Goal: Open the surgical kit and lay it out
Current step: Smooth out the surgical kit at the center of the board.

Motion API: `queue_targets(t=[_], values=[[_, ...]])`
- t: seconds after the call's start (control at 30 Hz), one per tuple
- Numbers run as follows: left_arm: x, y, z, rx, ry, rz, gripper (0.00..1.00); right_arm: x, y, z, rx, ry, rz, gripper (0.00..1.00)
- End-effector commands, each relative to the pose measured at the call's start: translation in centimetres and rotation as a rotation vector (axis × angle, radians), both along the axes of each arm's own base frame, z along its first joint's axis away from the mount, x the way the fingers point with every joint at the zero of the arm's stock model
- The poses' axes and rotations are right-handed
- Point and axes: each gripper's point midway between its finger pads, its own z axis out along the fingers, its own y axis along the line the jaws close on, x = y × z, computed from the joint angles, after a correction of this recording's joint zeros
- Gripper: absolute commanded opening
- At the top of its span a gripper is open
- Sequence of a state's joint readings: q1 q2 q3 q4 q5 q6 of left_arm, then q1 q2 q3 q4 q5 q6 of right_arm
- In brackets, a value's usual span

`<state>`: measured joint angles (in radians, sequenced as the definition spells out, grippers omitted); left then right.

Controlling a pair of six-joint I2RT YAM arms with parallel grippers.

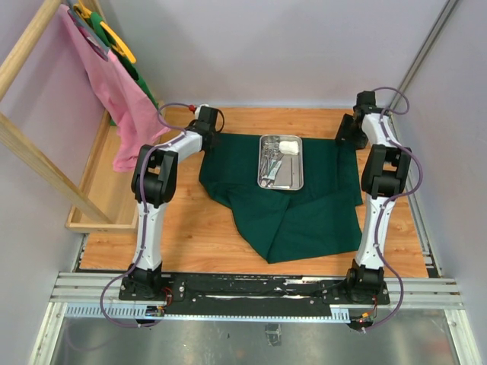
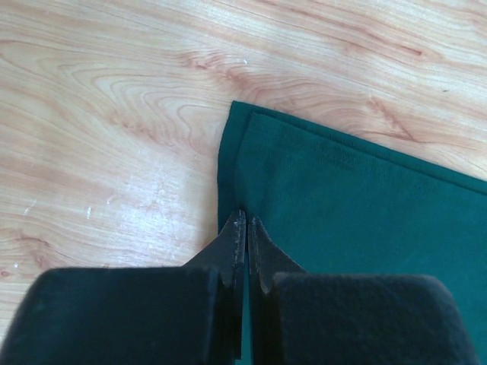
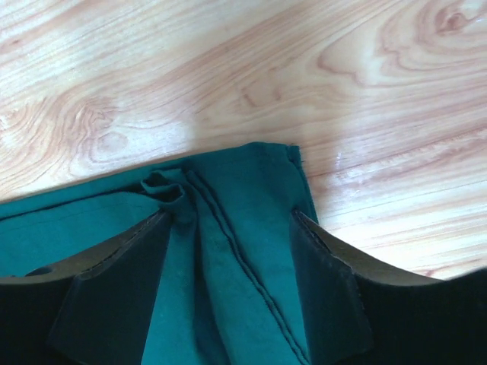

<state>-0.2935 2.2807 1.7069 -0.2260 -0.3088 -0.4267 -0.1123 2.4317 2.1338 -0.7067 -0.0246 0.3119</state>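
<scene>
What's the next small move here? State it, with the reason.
Probably close the right gripper: its jaws stand open astride the bunched corner of the green cloth, while the left gripper is shut on the cloth's edge near its own corner. With both corners pinched, the wrap could likely be pulled flat.

Dark green cloth wrap (image 1: 304, 217): unfolded, spread flat, far edge straight, near side tapering to point. Far-right corner (image 3: 228, 228) rumpled, hem folded over. Rectangular shiny steel tray (image 1: 291, 181): on cloth, far centre. Inside: thin steel instruments (image 1: 268, 163) at left, white gauze wad (image 1: 288, 146) at far end.
</scene>
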Motion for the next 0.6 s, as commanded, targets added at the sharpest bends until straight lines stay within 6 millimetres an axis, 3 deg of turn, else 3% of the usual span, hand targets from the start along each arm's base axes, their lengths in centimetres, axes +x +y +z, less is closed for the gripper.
queue_targets(t=[0.0,0.13,0.33,0.57], values=[[-2.3,3.2,-4.0,0.070,0.114,0.037,0.00,-0.4,-0.8,0.8,-0.004,-0.024,-0.031,0.63],[-2.3,3.2,-3.7,0.058,0.110,0.033,0.00,-0.9,-1.0,0.6,-0.013,-0.020,-0.041,0.55],[-2.2,3.0,-3.4,0.054,0.103,0.024,0.00,-1.4,-0.5,1.0,0.012,-0.039,-0.042,0.59],[-2.1,3.0,-3.4,0.052,0.101,0.017,0.00,-2.2,-0.1,3.1,0.028,-0.106,-0.054,0.61]])
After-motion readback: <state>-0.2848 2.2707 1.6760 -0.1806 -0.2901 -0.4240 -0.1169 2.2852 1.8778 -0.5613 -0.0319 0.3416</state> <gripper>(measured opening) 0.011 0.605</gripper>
